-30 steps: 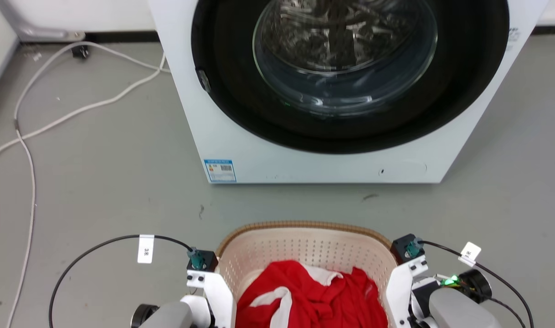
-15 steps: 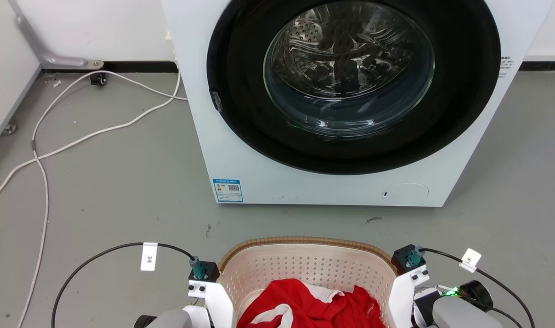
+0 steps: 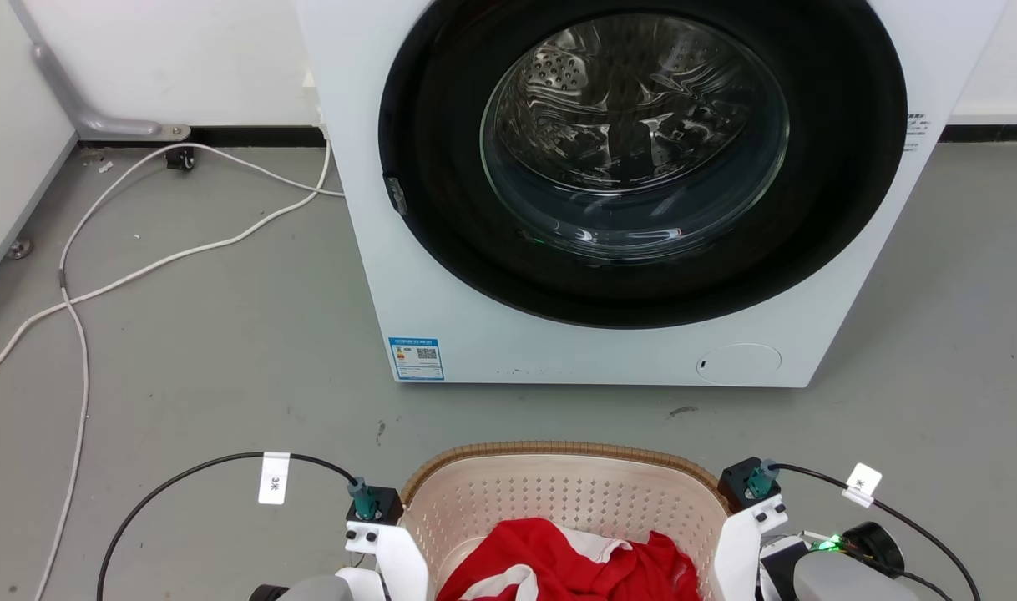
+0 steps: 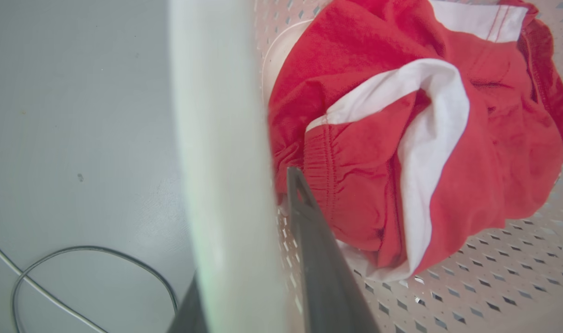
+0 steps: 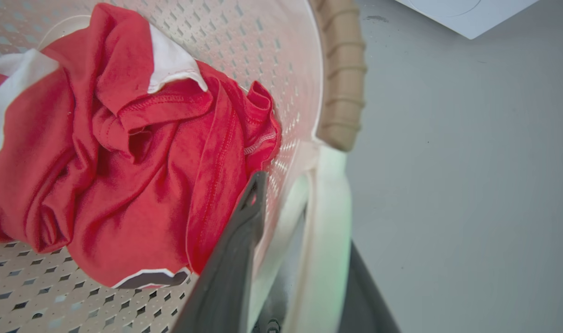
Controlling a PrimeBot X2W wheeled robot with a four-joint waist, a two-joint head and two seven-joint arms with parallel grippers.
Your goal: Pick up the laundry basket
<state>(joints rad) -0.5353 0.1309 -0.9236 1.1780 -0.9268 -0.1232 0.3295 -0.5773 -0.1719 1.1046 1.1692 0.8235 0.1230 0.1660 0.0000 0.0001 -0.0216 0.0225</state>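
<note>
Basket (image 3: 559,452) at the frame's bottom centre sits between both arms, left gripper (image 4: 240,222) and right gripper (image 5: 309,217) each clamped on a white side handle (image 4: 217,115), likely so it lifts level

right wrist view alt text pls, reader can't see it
The right gripper has one dark finger inside and one outside the basket, straddling its white handle. A crumpled red and white cloth lies in the basket; grey floor is to the right, with a washer corner at the top.
</note>
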